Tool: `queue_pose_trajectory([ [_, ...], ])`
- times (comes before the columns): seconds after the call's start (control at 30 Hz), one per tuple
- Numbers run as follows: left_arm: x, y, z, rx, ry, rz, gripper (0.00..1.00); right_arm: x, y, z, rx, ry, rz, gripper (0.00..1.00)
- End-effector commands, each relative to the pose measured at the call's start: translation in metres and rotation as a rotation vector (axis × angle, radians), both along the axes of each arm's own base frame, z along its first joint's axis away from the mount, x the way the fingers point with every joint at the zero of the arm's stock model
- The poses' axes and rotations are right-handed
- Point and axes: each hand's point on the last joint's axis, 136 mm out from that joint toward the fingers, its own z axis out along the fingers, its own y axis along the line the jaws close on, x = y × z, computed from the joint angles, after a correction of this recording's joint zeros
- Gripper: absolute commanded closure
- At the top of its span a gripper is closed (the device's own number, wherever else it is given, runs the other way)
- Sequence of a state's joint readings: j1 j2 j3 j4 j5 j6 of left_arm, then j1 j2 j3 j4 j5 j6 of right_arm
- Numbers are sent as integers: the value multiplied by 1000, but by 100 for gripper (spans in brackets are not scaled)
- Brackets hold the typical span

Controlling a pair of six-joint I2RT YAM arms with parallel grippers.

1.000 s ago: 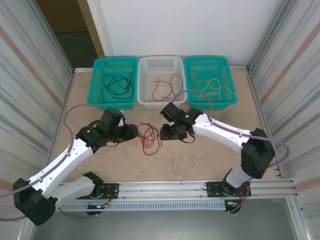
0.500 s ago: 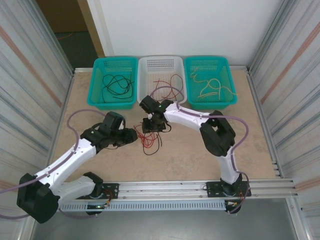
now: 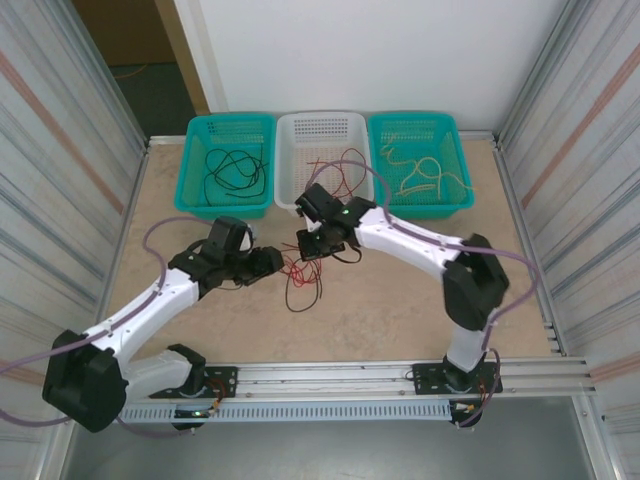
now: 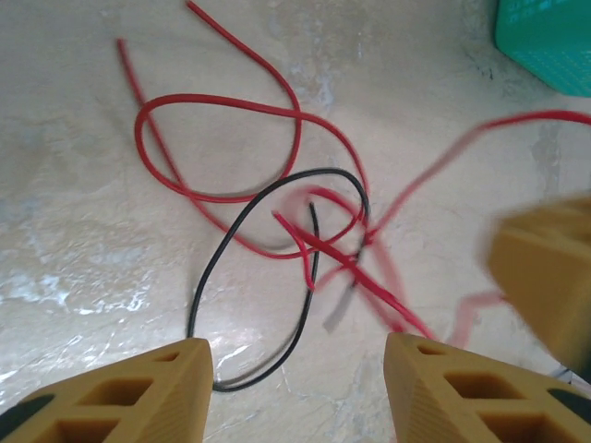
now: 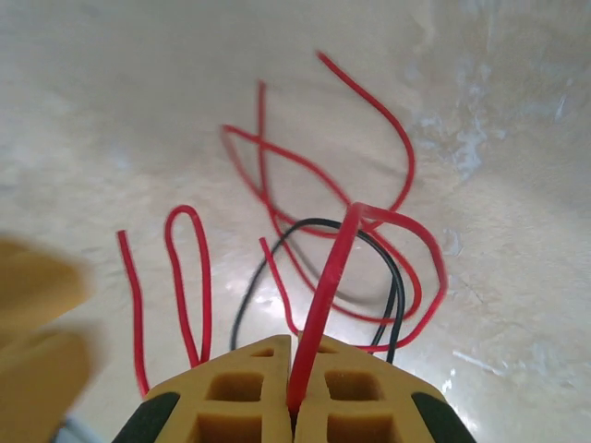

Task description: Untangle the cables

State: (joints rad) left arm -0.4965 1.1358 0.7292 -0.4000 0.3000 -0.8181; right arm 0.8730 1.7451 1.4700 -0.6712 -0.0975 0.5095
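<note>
A tangle of red cables (image 3: 298, 272) and one black cable (image 3: 303, 298) lies on the table between the arms. My right gripper (image 5: 294, 349) is shut on a red cable (image 5: 325, 281) that rises from the tangle straight into its jaws. The black cable (image 5: 319, 222) loops on the table beneath it. My left gripper (image 4: 297, 383) stands open just left of the tangle, nothing between its fingers. A black loop (image 4: 214, 269) and red loops (image 4: 217, 103) lie ahead of it. In the top view the left gripper (image 3: 272, 262) and right gripper (image 3: 310, 250) flank the tangle.
Three baskets line the far edge. The left teal basket (image 3: 190, 172) holds black cables, the white basket (image 3: 286, 172) red ones, and the right teal basket (image 3: 462, 172) pale yellow ones. Metal walls close both sides. The right gripper's finger (image 4: 545, 277) is blurred near the left one.
The right arm swung left to the tangle and its gripper shut on a red cable, lifting it. The left gripper crept toward the tangle and opened wider.
</note>
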Motion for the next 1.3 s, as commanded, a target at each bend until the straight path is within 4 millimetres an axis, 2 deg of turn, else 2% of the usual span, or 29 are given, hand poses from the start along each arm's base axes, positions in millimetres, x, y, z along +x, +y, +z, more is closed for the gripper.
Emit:
queue_pose_trajectory([
  [0.0,12,-18,24,-86,-45,-25,46,-7,-9,43,5,-152,48,100],
  [0.17,15,-29,35,-132,-70,-32,51,-14,-17,70,1,-229,64,100],
  [0.3,10,-30,43,-161,-64,-26,57,-14,-21,86,-7,-295,68,100],
  [0.43,-5,-14,64,-169,-100,17,53,-7,-34,90,-72,-339,35,100],
  [0.53,-14,-3,78,-175,-120,48,51,-5,-36,93,-74,-360,24,100],
  [0.7,-18,-19,113,-310,-189,19,50,-4,-28,98,-46,-365,28,100],
  [0.83,-12,-34,113,-367,-180,9,52,-6,-23,102,-27,-371,28,100],
  [1.03,-2,-59,109,-398,-176,-34,64,-11,-20,102,-17,-365,25,100],
  [1.17,-1,-64,99,-377,-152,-42,72,-11,-21,104,1,-361,7,100],
  [1.27,-3,-63,93,-369,-139,-37,82,-11,-20,105,25,-347,-7,100],
])
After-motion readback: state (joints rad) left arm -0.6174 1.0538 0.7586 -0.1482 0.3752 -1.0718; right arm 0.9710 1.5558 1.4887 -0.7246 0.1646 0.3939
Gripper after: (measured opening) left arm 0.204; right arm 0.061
